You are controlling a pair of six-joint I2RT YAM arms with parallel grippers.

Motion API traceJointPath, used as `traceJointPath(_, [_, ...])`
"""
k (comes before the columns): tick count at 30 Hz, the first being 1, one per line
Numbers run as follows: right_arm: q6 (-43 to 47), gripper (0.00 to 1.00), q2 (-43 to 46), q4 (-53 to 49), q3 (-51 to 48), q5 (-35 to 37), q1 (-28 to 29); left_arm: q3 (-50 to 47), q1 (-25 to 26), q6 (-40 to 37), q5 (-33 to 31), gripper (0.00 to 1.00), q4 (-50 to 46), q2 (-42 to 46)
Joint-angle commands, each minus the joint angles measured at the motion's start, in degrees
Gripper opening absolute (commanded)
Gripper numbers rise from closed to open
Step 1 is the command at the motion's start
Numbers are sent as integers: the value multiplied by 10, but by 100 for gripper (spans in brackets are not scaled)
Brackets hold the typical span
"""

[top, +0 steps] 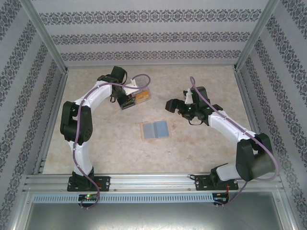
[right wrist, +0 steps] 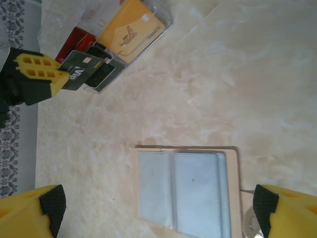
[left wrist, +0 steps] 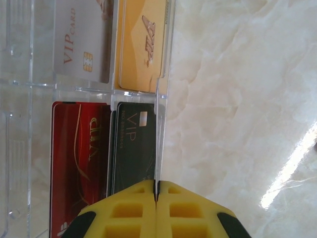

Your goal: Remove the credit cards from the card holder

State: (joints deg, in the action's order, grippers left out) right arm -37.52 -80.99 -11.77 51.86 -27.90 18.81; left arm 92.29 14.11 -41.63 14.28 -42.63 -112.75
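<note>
Firmly clamped: left gripper point(left wrist: 156, 187) pinching a dark thin plastic card point(right wrist: 81, 69) by one end.
Its yellow fingers meet on the card, marked "VIP". Light, stiff and slick, it is likely best pinched at an edge. It hangs over the clear plastic compartmented box point(top: 136, 98), at 11 o'clock from the flat grey-blue bifold card holder point(right wrist: 185, 191) at table centre. Boxed: orange-yellow card point(left wrist: 141, 44), silver card point(left wrist: 81, 39) reading "VIP CARD", red card point(left wrist: 79, 163). The right gripper point(right wrist: 157, 206), at the holder's 2 o'clock, gapes wide.
</note>
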Motion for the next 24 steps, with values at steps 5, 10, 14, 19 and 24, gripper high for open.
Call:
traceJointPath(5, [1,98,-27,-1,38,-1,28,6,-18,-13,13,0,22,-5])
traceJointPath(10, [-3,98,-33,-1,47,1,37,19,-22,-16,39,1,17,-17])
traceJointPath(14, [2,98,-31,-3,49,2,42,22,-25,-23,47,3,13,-25])
traceJointPath(19, [6,98,-27,-1,51,3,43,29,-29,-27,37,5,11,-36])
traceJointPath(24, [7,98,-30,-1,50,2,43,35,-29,-29,36,5,11,-43])
